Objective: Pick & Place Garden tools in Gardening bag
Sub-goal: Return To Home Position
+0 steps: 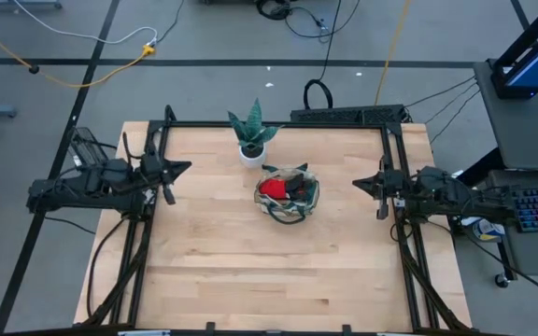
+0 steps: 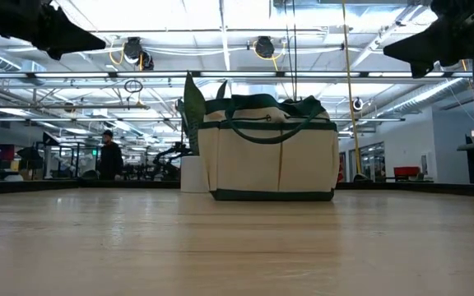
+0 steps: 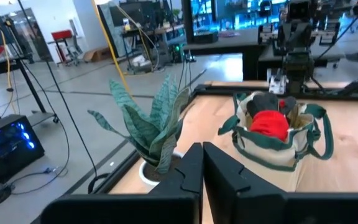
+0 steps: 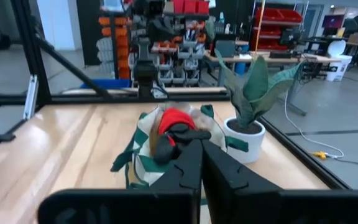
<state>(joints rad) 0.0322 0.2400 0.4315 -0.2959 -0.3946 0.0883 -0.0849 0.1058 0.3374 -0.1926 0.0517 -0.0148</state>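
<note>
The beige gardening bag [image 1: 287, 194] with dark green trim stands upright on the table's middle, its base on the wood [image 2: 271, 148]. A red-and-black glove [image 3: 271, 122] and other tools fill its open top; the glove also shows in the right wrist view [image 4: 174, 122]. My left gripper [image 1: 183, 169] is shut and empty, held above the table's left edge. My right gripper [image 1: 359, 183] is shut and empty, held above the table's right edge. Both point toward the bag from a distance.
A green spiky plant in a white pot [image 1: 251, 140] stands just behind the bag toward the far edge. A black metal frame [image 1: 278, 124] runs along the far, left and right edges. Bare wood lies on the near half [image 1: 269, 280].
</note>
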